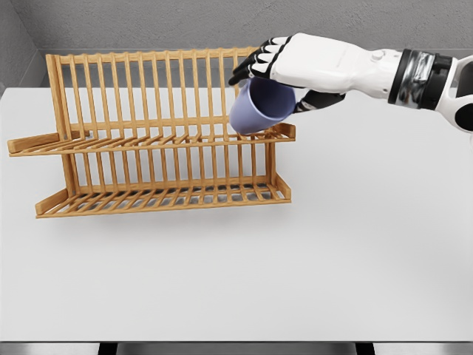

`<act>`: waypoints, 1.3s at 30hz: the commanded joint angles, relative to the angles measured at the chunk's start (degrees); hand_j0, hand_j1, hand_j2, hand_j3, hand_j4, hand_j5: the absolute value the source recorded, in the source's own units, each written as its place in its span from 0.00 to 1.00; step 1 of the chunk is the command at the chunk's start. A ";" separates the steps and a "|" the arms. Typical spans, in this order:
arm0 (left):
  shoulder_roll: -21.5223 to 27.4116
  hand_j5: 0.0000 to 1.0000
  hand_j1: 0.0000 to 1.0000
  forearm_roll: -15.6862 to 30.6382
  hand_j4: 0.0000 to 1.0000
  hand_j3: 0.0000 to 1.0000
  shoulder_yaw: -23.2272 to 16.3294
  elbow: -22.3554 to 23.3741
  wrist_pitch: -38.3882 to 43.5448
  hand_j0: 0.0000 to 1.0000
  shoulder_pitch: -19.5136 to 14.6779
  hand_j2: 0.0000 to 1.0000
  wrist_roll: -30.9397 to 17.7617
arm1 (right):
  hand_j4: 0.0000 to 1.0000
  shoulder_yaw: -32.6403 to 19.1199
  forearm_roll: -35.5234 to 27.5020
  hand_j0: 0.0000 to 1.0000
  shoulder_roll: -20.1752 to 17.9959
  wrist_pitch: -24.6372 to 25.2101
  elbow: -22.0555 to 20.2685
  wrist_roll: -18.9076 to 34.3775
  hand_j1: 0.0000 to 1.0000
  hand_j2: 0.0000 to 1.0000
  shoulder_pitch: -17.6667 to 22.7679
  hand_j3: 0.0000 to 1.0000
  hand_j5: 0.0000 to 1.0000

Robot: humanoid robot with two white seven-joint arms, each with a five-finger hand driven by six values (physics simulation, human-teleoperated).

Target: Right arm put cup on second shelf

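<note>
A lavender cup is held tilted, its open mouth facing up and right, over the right end of the wooden dish rack. My right hand comes in from the upper right and is shut on the cup, fingers curled over its rim and thumb below. The cup's lower edge hangs just above the rack's upper shelf; I cannot tell if it touches. The lower shelf holds nothing. My left arm is out of view.
The rack stands on a white table whose front edge runs along the bottom of the view. A grey wall rises behind the table.
</note>
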 commanded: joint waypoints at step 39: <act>0.00 1.00 1.00 -0.03 1.00 1.00 0.06 0.02 0.01 1.00 0.09 1.00 0.00 | 1.00 -9.34 -0.67 1.00 -15.31 -6.63 -0.46 -0.03 1.00 1.00 12.30 1.00 1.00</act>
